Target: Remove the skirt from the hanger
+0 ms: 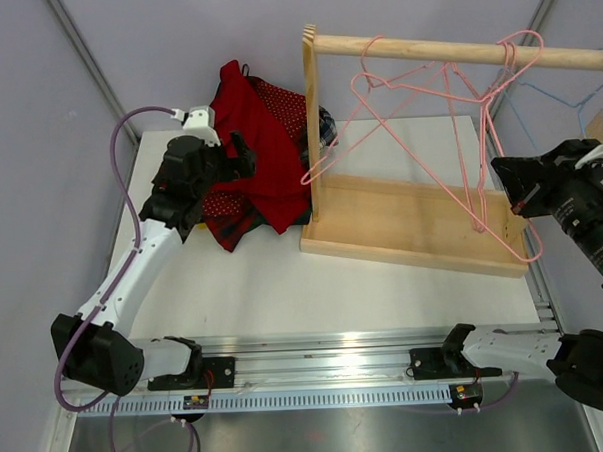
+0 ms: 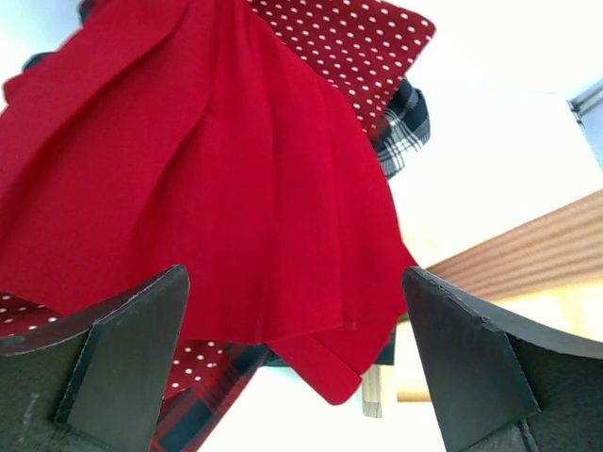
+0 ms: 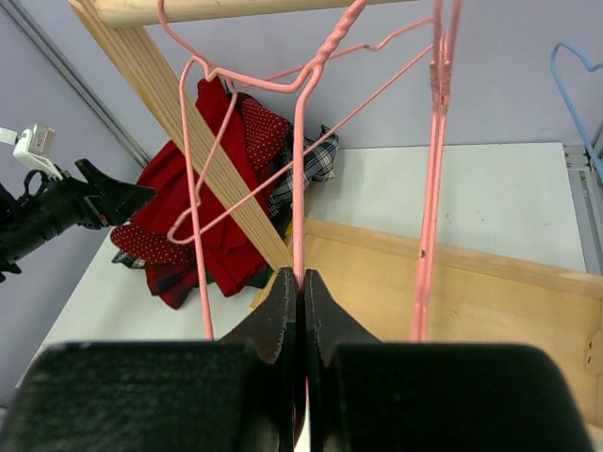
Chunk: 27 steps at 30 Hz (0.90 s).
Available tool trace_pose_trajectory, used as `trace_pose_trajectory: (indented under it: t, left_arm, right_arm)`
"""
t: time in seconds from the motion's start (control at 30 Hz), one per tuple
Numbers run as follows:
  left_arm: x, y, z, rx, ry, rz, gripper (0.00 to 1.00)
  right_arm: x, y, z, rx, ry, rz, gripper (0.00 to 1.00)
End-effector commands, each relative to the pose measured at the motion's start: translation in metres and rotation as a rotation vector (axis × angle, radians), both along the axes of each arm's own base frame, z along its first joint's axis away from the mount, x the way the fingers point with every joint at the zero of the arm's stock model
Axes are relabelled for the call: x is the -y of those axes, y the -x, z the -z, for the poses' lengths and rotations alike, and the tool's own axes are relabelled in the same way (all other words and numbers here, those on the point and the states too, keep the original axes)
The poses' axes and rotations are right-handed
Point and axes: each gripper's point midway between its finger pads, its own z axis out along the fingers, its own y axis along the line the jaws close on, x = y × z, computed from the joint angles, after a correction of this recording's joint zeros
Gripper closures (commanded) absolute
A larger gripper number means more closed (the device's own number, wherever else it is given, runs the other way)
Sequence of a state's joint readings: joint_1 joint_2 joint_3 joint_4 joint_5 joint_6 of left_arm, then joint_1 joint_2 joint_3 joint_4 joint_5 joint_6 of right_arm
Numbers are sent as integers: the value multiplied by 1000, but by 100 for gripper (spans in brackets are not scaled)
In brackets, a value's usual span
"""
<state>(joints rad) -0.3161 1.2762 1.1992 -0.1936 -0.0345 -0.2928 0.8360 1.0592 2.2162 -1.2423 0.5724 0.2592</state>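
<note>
The red skirt (image 1: 269,172) is lying on a heap of other clothes (image 1: 231,224) at the far left of the bench (image 1: 284,277), well apart from the pink hanger (image 3: 298,188). The left end effector (image 2: 292,282) is hovering released just over it, while the right end effector (image 3: 301,282) is clenching the bare hanger wire. To my eye, a tug there is risking a tangle with the second pink hanger (image 3: 435,188) or tipping the wooden rack (image 1: 412,231). A dipping left arm could be snagging the skirt.
</note>
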Motion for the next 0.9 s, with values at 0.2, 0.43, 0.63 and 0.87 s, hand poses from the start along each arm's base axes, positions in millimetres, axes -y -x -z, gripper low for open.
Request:
trace_pose_trajectory:
  t: [0.2,0.43,0.63,0.87]
  left_arm:
    - [18,4,-11,49,22,25,1]
    - [17,12,3,33,2,25,1]
    - [14,21,8,36,6,26,1]
    - [13,31,7,47,17,38,1]
  right_arm:
    - [9,-10,-6,29,25,78,100]
    - [-40,-45,-10,40,75,16,100]
    - [-78,-73,-9,40,114,-23,100]
    - [-104,-90,12,-10,140,-53,100]
